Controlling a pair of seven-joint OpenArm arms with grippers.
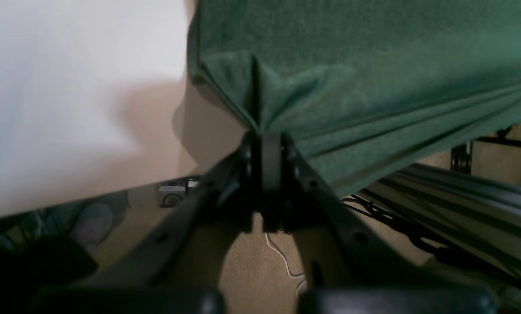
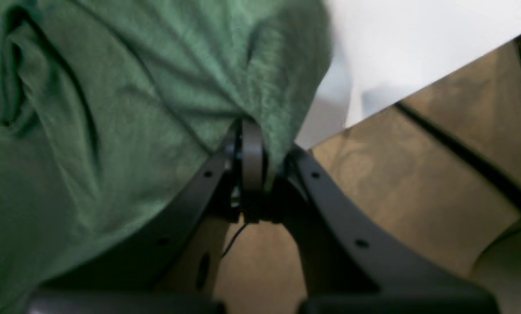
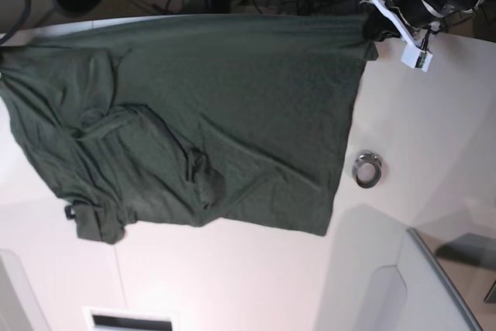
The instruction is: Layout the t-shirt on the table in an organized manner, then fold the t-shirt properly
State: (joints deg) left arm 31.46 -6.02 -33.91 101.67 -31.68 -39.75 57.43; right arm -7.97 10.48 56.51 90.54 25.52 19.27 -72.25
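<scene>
- The t-shirt (image 3: 201, 106) is lying spread across the far half of the white counter (image 3: 256, 284), dark green, reaching from the far edge toward the middle.
- Its top edge is running taut along the counter's far edge, stretched between the two hands.
- The left hand (image 1: 267, 146) is pinching a corner of the shirt; in the left wrist view the jaws are pressed together with cloth bunching into a peak right at the tips.
- From that pinch, tight creases are fanning out sideways through the fabric (image 1: 373, 87).
- In the base view this left hand (image 3: 373, 29) is sitting at the far right corner of the shirt, just past the counter's edge.
- The right hand (image 2: 253, 146) is clamping the cloth too; its jaws are closed on a fold, and the green fabric (image 2: 112, 109) is draping over them in loose wrinkles.
- In the base view that hand itself is not showing; only the shirt's far left corner (image 3: 9, 56) is reaching the frame's edge.
- The near left part of the shirt is looking rumpled, with a sleeve (image 3: 97, 218) folding under and a crumpled lump (image 3: 203, 176) in the middle.
- A small metal ring (image 3: 368, 169) is resting on the counter just beside the shirt's right edge, not touching it.
- Brownish floor (image 2: 417, 183) is showing below the counter's edge in both wrist views.
</scene>
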